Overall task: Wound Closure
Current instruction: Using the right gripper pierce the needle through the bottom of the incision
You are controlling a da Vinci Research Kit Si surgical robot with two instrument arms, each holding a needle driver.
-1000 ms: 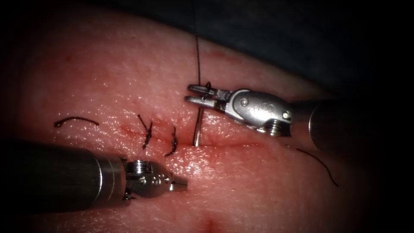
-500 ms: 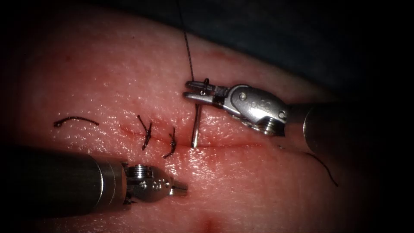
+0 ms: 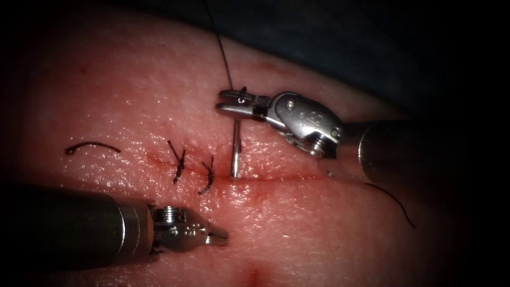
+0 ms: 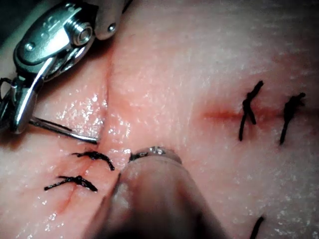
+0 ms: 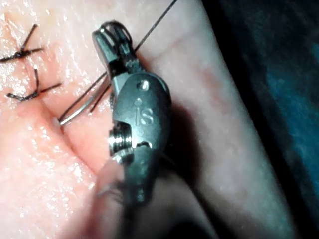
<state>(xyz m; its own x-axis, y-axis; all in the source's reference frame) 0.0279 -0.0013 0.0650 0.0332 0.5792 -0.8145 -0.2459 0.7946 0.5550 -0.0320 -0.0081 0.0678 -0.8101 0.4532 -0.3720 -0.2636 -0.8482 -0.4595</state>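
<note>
R tool [image 3: 227, 102] has its jaws clamped on the needle [image 3: 234, 151] near its thread end; needle tip sits in the cut [image 3: 276, 179], just right of two tied stitches [image 3: 180, 162]. Thread [image 3: 220, 48] runs up toward the tissue's [image 3: 133, 95] far edge. L tool [image 3: 219, 236] sits over the tissue just in front of the cut w/ jaws closed, holding nothing.

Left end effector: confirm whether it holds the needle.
No: the left end effector holds nothing, while the right end effector grips the needle at the cut.
</note>
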